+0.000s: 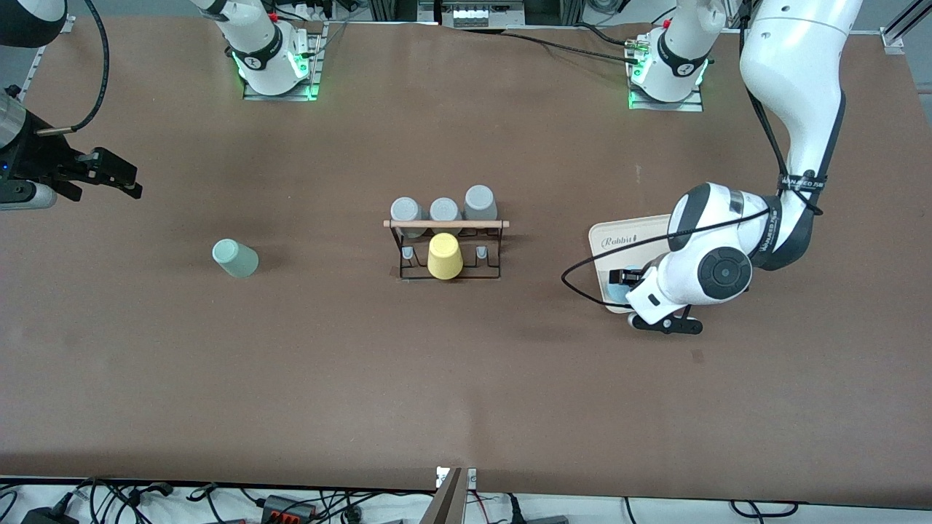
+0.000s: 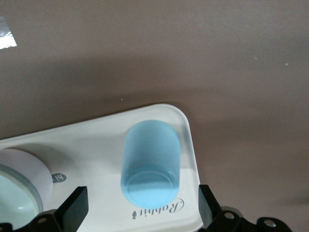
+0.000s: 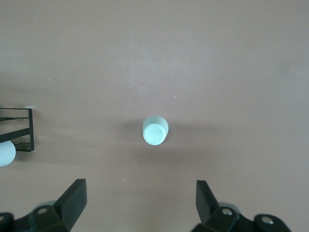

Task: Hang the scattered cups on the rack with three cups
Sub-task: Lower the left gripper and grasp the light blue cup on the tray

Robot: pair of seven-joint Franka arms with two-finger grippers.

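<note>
A pale blue cup (image 2: pixel 152 162) stands mouth down on the cream tray (image 2: pixel 96 145); only a sliver of this cup (image 1: pixel 617 293) shows under the left arm. My left gripper (image 2: pixel 142 205) hangs open just above it, one finger on each side, not touching. It (image 1: pixel 635 300) is over the tray (image 1: pixel 619 240). A sage green cup (image 1: pixel 235 257) sits alone toward the right arm's end, apparently mouth down (image 3: pixel 155 130). My right gripper (image 3: pixel 140 203) is open and empty, high over the table's end (image 1: pixel 120 178). The black wire rack (image 1: pixel 445 247) with its wooden rod (image 1: pixel 445 223) stands mid-table.
Three grey tumblers (image 1: pixel 444 209) stand at the rack, on its side farther from the front camera, and a yellow tumbler (image 1: pixel 445 256) on its nearer side. A round white thing with a pale green inside (image 2: pixel 19 188) sits on the tray beside the blue cup. A rack corner (image 3: pixel 19 128) shows.
</note>
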